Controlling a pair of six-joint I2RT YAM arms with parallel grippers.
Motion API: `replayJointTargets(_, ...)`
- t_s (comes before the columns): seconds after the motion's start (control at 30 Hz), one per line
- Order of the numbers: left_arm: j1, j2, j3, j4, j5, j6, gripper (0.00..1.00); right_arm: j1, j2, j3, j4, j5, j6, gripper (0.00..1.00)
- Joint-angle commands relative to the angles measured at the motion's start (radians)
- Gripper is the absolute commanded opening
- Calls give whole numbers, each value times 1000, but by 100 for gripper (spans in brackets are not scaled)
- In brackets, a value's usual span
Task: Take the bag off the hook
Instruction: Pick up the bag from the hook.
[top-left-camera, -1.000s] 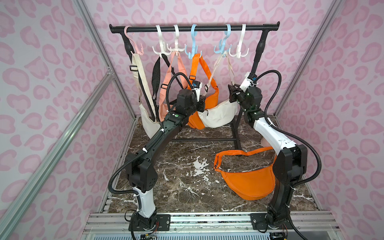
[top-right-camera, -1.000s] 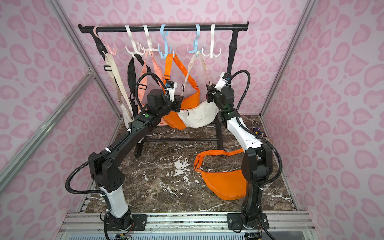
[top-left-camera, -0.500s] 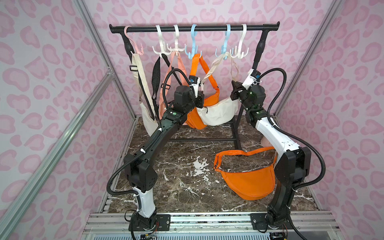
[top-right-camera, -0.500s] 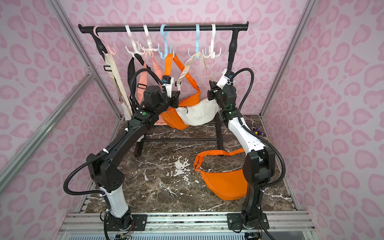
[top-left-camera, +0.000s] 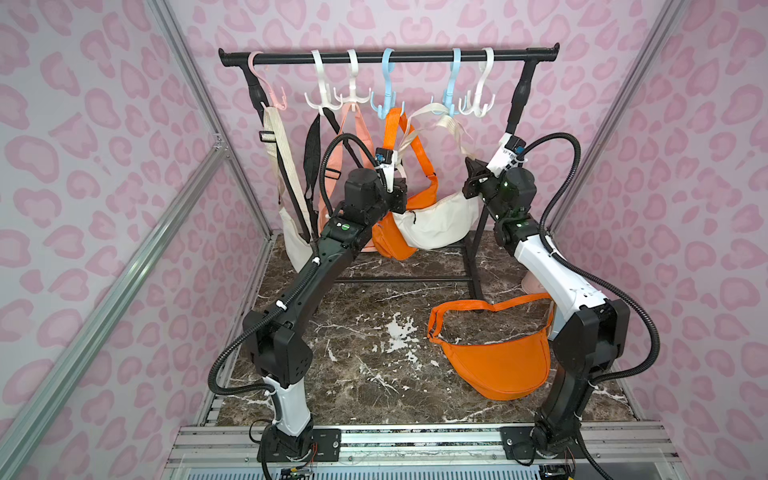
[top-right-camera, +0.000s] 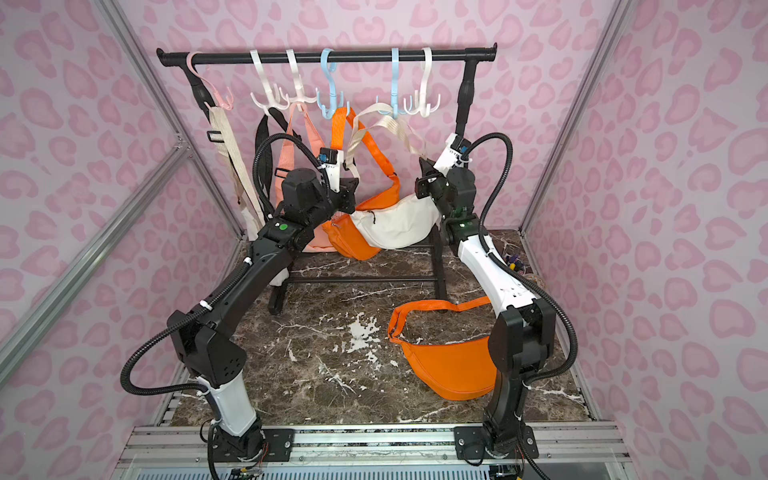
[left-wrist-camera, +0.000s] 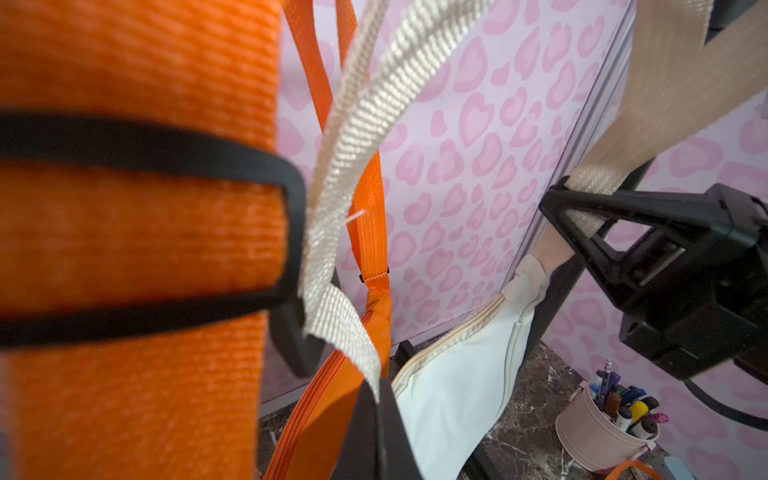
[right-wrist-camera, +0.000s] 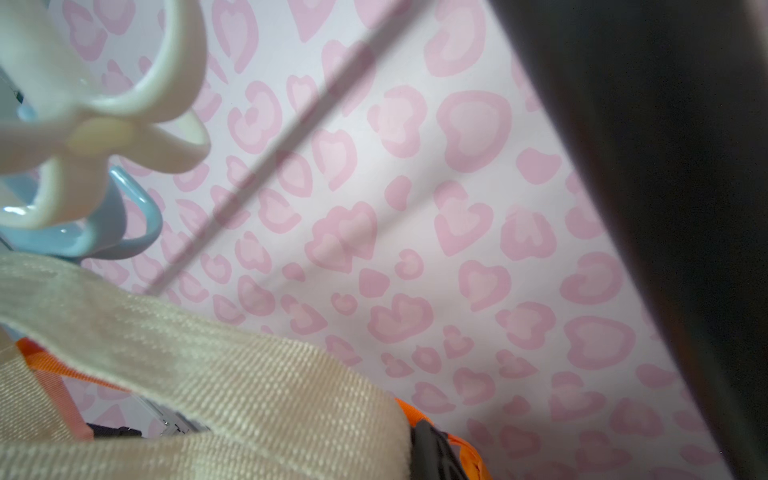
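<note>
Under the rail (top-left-camera: 390, 57), left hand (left-wrist-camera: 336, 374), right hand (left-wrist-camera: 579, 205) tight on half-hidden cream strap (left-wrist-camera: 357, 137).

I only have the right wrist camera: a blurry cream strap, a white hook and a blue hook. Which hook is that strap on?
Observer: In both top views the cream strap loops over the blue hook, not the white hook beside it.
Operator: Am I actually gripping it?
Observer: Yes; the left wrist view shows the right gripper shut on the strap, above the cream bag.
Operator: And the other arm?
Observer: The left gripper is shut on the strap's other side, near the bag's opposite end.
</note>
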Motion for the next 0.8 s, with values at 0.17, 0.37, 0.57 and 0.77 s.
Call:
replayJointTargets(0.17,-1,-9,81,-2,37,-23,3,4,-32,11,1,-5,16,0)
replayJointTargets(0.37,-1,1,141,-36,75,-52,3,7,-55,11,-7,-8,41,0)
replayJointTargets(0.57,-2,23,220,-94,129,-71,4,7,-76,2,-26,-19,67,0)
replayJointTargets(0.77,-9,25,260,-114,165,-84,4,7,-81,27,-63,-33,97,0)
